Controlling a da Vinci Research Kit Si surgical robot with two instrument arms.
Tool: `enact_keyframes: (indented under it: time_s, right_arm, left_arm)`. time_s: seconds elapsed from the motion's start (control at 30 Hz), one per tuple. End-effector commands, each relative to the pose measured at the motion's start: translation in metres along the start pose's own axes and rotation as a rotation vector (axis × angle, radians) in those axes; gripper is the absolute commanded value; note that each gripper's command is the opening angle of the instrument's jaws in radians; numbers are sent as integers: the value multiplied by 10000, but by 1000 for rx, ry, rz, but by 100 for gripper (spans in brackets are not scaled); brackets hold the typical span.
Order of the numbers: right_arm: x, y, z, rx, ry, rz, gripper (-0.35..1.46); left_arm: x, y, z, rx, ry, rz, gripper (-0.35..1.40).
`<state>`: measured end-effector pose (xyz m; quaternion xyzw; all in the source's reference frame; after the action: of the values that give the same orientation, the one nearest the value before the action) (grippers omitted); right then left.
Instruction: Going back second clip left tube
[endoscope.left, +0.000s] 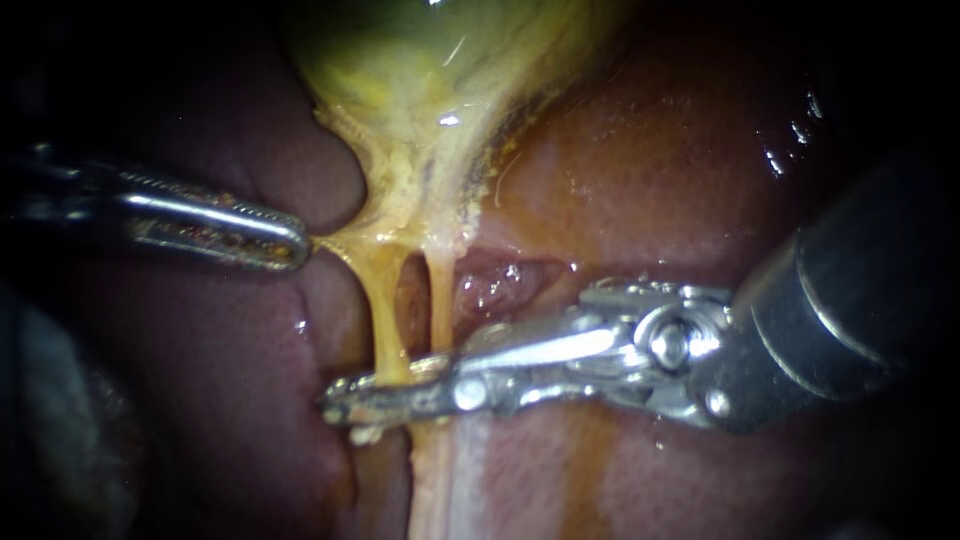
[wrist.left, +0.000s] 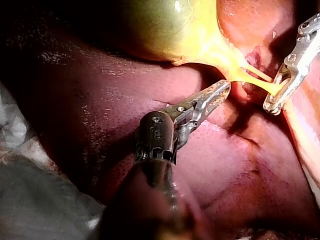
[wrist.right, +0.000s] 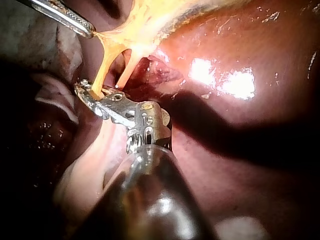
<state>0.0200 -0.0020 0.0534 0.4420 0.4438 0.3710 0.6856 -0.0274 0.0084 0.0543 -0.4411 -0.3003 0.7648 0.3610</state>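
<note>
- My left instrument (endoscope.left: 295, 245) came in from the left, shaft nearly level, over dark liver (endoscope.left: 680, 170).
- Its claw was closed on a pinch of yellow tissue (endoscope.left: 335, 243) at the gallbladder (endoscope.left: 420, 40) neck. The tissue was drawn out to a taut point toward the claw.
- 2 yellow strands ran down from the neck, side by side w/ a slot of raw red tissue btwn them: left tube (endoscope.left: 385, 320) and right tube (endoscope.left: 441, 300).
- My right instrument (endoscope.left: 350, 395) came in from the right and lay across both tubes low down, tip reaching just past the left tube.
- Its claw stood slightly open, w/ a narrow gap btwn the 2 halves. The left tube's lower end sat in that gap, near the tip. Right wrist view showed the same.
- The right tube passed behind the claw just a little farther back, not inside it.
- The 2 instruments were apart, w/ the left one higher up by the neck.
- Left wrist view: pale cloth (wrist.left: 35, 200) lay beside the liver's edge.
</note>
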Motion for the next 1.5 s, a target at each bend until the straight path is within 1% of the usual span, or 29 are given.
enact_keyframes:
  time_s: [0.03,0.13,0.17,0.27,0.3,0.43,0.5,0.57,0.63,0.7,0.83,0.9,1.0,1.07,1.13,1.23,1.33,1.43,1.5]
  right_arm:
    - [-1,1,2,-2,-2,-7,-35]
    - [-6,7,9,11,10,-117,3]
    - [-9,12,12,13,14,-149,17]
    - [-16,23,19,9,14,-186,37]
    - [-20,29,21,8,14,-213,39]
    - [-30,48,25,2,15,-268,45]
    - [-30,56,25,-4,19,-311,47]
    - [-28,61,23,-23,30,-339,48]
    - [-26,66,21,-59,49,-372,49]
    - [-24,70,18,-79,51,-402,50]
    - [-26,75,11,-98,58,-444,50]
    - [-28,76,7,-97,56,-462,50]
    - [-32,73,-6,-91,51,-523,50]
    - [-37,67,-21,-83,45,-571,50]
    - [-42,61,-39,-92,50,-623,50]
    - [-46,55,-65,-96,52,-675,50]
    - [-48,52,-87,-105,50,-697,50]
    - [-48,50,-109,-118,23,-722,50]
    - [-48,50,-121,-129,-12,-734,50]
  left_arm:
    - [0,0,0,0,0,0,-35]
    - [0,0,0,0,0,0,-35]
    - [0,0,0,1,0,0,-35]
    - [0,0,0,1,0,0,-35]
    - [-1,0,0,1,0,0,-35]
    - [-1,0,1,-2,-1,1,-35]
    - [-2,0,1,-1,-1,1,-35]
    - [-2,0,1,-1,-1,1,-35]
    - [-2,-1,1,-1,-1,1,-35]
    - [-2,-1,1,-1,0,1,-35]
    - [-2,-1,1,-1,0,1,-35]
    - [-2,-1,2,-1,0,1,-35]
    - [-3,-1,2,-4,-2,2,-35]
    - [-3,-1,1,-4,-2,2,-35]
    - [-3,-1,1,-4,-2,2,-35]
    - [-3,-1,0,-4,-2,2,-35]
    - [-3,-1,0,-4,-2,2,-35]
    - [-3,-1,1,-4,-2,2,-35]
    - [-3,-1,1,-4,-2,2,-35]
